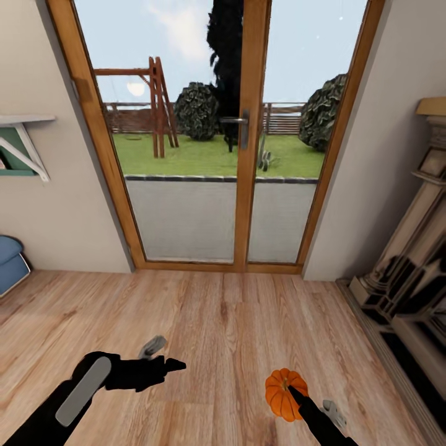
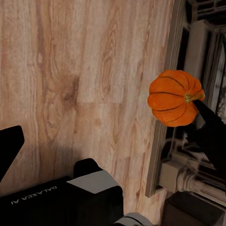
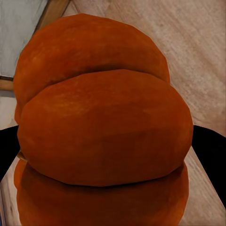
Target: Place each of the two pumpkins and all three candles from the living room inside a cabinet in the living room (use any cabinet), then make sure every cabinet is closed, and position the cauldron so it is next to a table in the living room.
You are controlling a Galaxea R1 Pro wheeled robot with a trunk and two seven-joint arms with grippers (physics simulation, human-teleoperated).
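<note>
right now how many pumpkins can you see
1. The pumpkin is held in the right gripper, above the wood floor near the glass doors. The second pumpkin may be elsewhere, out of frame.

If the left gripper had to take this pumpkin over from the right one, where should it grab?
Probably across the pumpkin's ribbed belly, coming from the side opposite the right gripper, whose fingers already hold it near the stem. The round body offers broad faces; the left gripper looks empty.
</note>
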